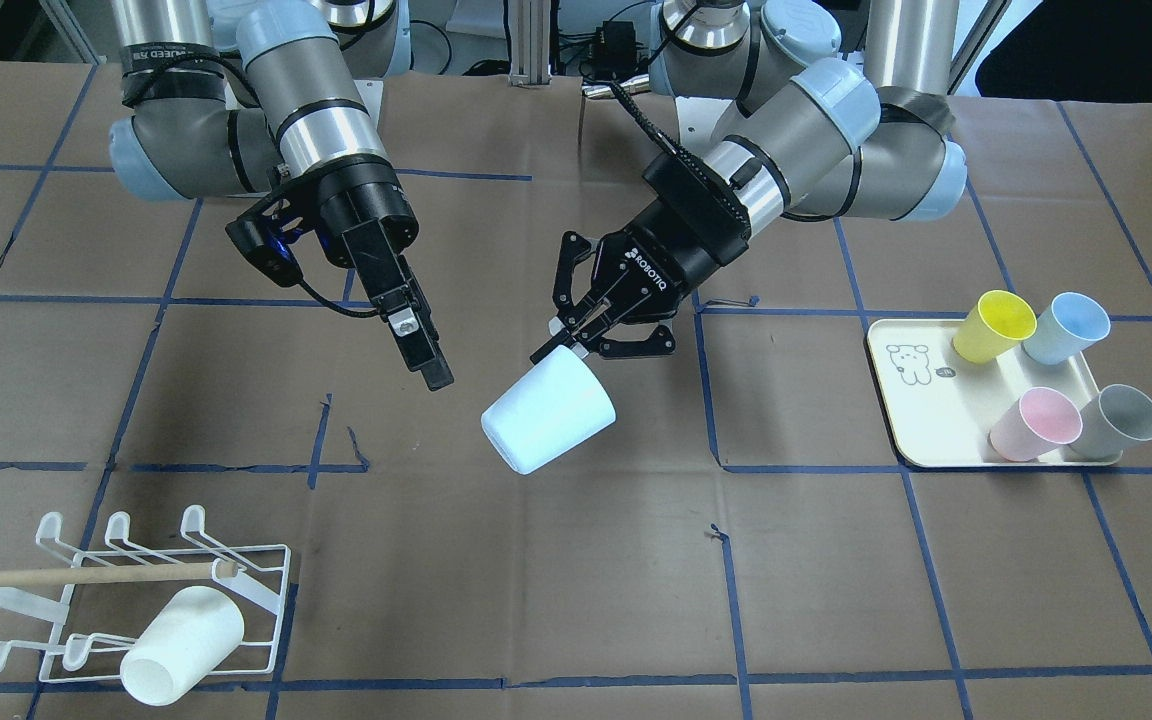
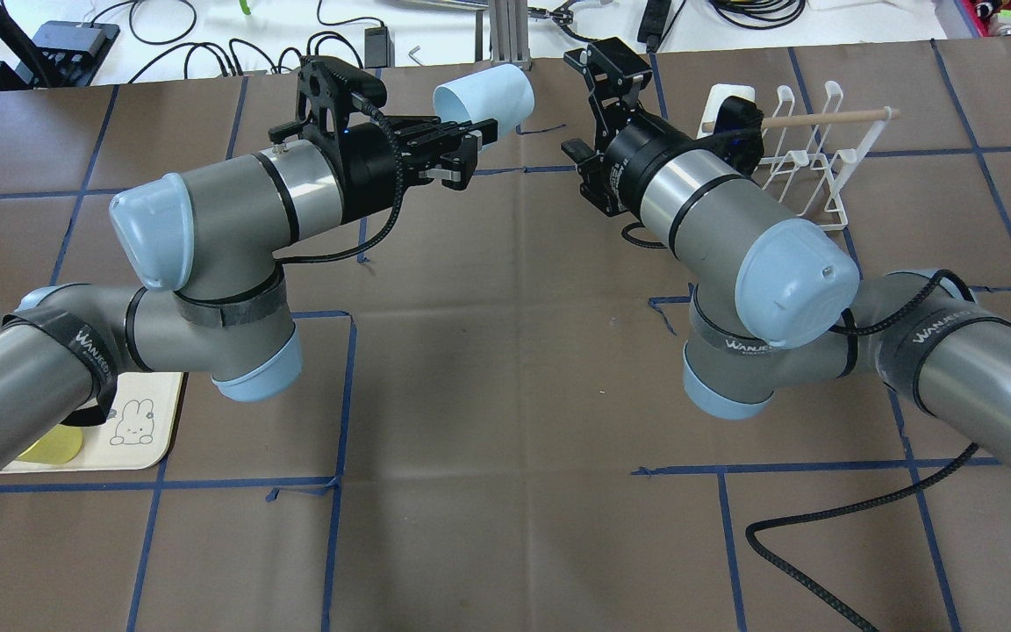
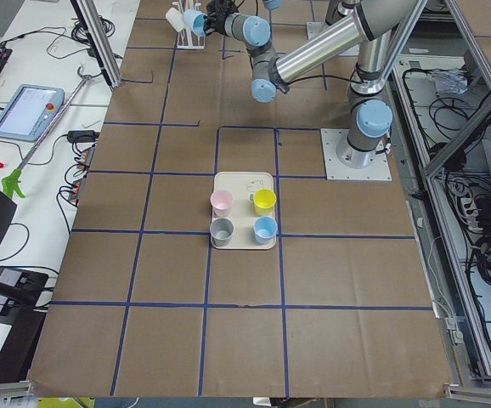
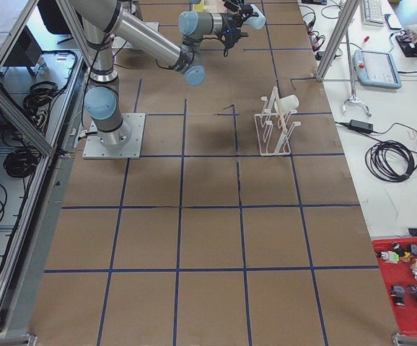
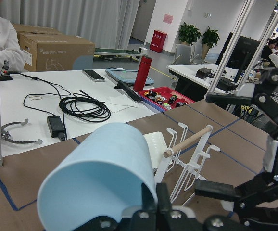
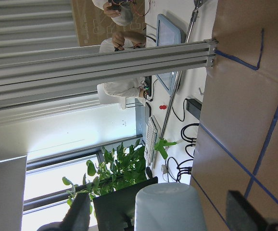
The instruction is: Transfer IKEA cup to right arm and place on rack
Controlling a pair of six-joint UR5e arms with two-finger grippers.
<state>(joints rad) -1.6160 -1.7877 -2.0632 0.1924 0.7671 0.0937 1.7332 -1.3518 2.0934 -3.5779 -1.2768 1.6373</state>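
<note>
Above mid-worktop, the cup [image 1: 548, 415] is held tilted, its rim pinched by the left jaws; the right jaws stand wide open and empty just beside it. Were it released before these are closed, it could be dropped.

matt plastic cup [image 1: 548, 416]; white wire rack [image 1: 126, 600] with wooden dowel [image 1: 86, 575].

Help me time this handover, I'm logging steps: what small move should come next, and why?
Probably ease the right gripper forward over the cup. It is open and apart from the cup, the right wrist view frames the cup's base between its fingers, and the left gripper holds the rim.
</note>
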